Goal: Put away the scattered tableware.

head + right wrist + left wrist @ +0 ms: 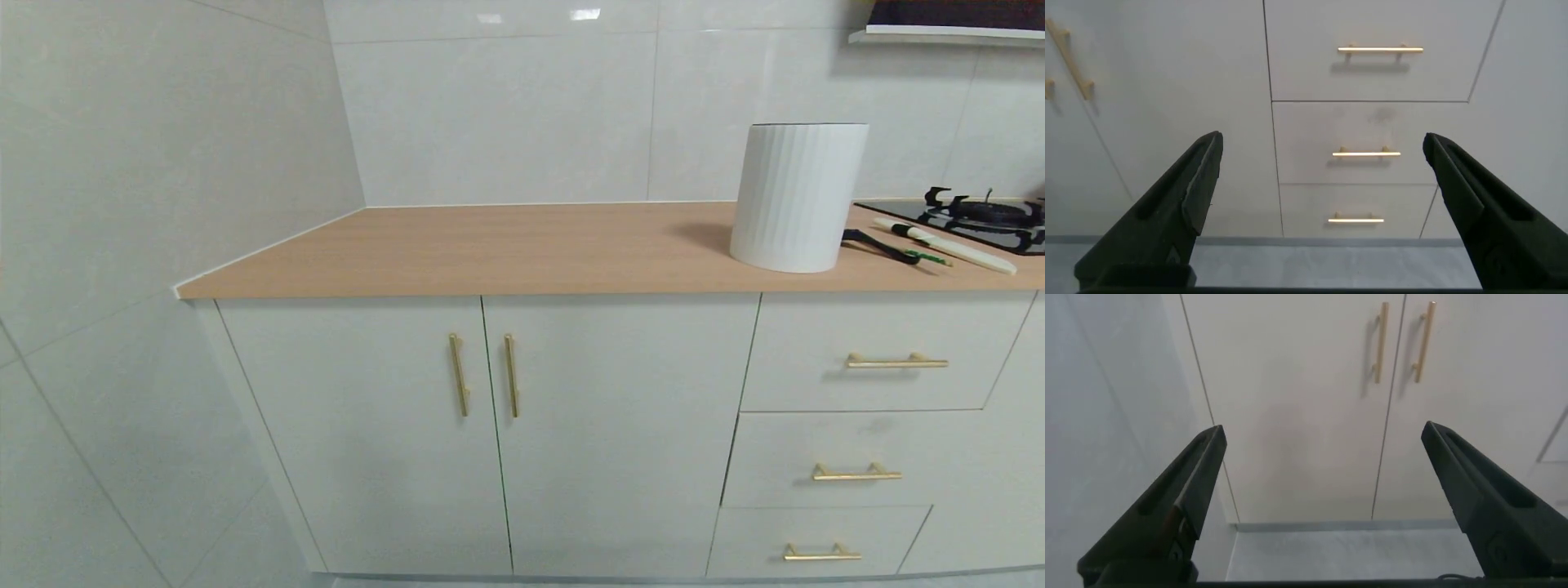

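Our left gripper [1321, 433] and right gripper [1321, 139] both gape wide and empty, low before the cabinet doors [1315, 416] and drawers [1372, 122]. The utensils [955, 247] lie well apart from them, up on the countertop [506, 245] just beside the white holder [798, 196]. We cannot make out what kind they are.

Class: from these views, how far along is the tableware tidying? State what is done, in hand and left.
Done: nothing visible. In hand: nothing; the left gripper and right gripper are open, empty, facing the cupboards. Remaining: the utensils lie on the counter beside the white holder.
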Motion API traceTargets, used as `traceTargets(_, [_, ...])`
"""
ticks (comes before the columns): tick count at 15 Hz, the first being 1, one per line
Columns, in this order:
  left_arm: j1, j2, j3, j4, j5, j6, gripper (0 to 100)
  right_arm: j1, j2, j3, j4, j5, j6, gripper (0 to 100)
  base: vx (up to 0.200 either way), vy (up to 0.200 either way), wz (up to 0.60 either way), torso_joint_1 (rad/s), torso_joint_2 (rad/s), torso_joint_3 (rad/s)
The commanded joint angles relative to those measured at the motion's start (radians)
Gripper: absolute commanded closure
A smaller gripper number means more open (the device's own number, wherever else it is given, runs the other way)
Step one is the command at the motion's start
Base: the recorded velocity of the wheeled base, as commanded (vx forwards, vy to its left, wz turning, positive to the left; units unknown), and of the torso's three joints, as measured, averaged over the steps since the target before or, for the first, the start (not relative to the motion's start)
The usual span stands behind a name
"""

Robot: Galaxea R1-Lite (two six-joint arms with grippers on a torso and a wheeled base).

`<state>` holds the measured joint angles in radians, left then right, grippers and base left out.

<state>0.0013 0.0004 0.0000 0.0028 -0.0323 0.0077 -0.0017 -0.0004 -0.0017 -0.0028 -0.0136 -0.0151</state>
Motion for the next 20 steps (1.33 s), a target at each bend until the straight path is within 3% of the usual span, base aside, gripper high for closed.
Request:
traceTargets(1, [0.000,0.000,0.000,-0.001,0.000,0.000,0,0.000,0.002,0.000,0.000,0.000,0.000,0,0.200,0.000,0.00,0.007,0.01,0.002])
traceTargets(8, [0.000,0.000,0.000,0.000,0.000,0.002,0,0.000,0.002,0.000,0.000,-0.002,0.001,0,0.000,0.000,0.00,0.000,0.00,0.000])
traceTargets(20, [0.000,0.000,0.000,-0.001,0.000,0.002,0,0.000,0.002,0.000,0.000,-0.005,0.003,0,0.000,-0.200,0.00,0.002,0.00,0.004])
